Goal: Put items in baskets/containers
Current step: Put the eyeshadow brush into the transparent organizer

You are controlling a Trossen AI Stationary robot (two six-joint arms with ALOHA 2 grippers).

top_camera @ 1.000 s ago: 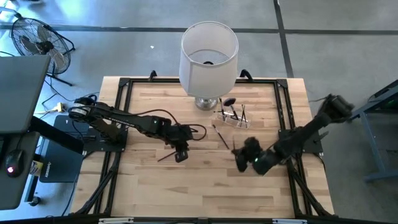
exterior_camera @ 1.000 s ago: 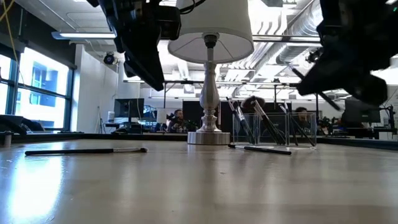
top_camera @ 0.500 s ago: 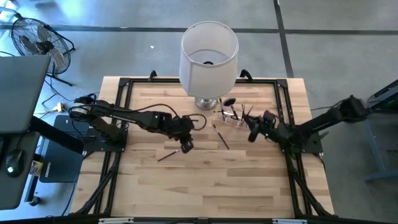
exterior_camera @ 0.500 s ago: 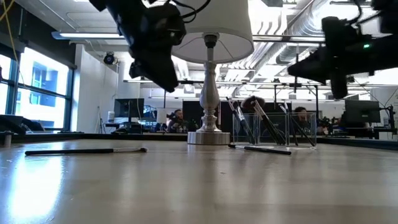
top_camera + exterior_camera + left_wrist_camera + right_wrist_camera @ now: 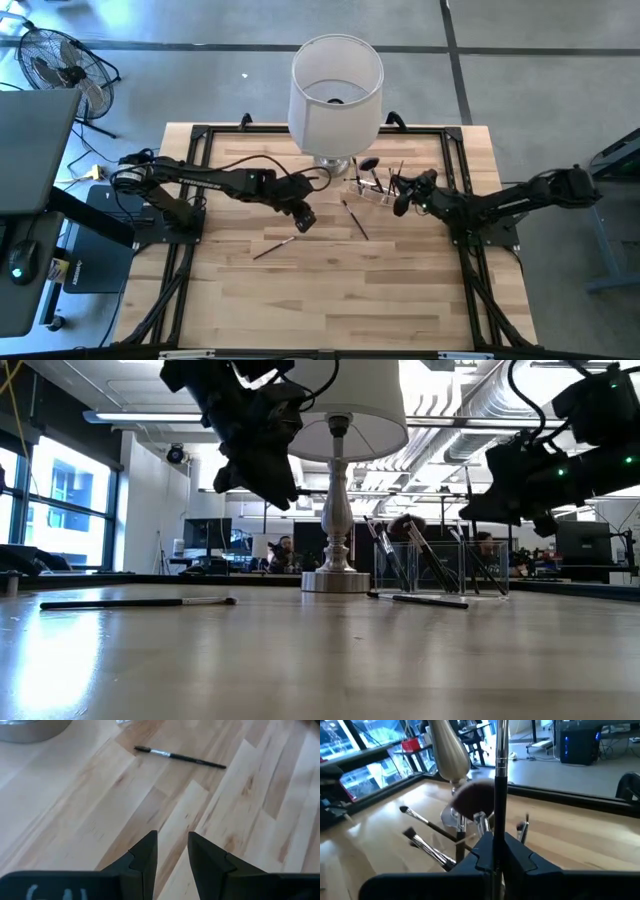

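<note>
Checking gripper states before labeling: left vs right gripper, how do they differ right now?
The left gripper is empty, its fingers slightly apart; the right gripper is shut on a thin brush. The left gripper hangs over bare wood short of a loose brush; the right gripper sits by the clear holder, its brush upright. Both are raised off the table.

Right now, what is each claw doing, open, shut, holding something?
Left gripper: open, empty, above the table.
Right gripper: shut on a thin brush, by the clear holder.
</note>
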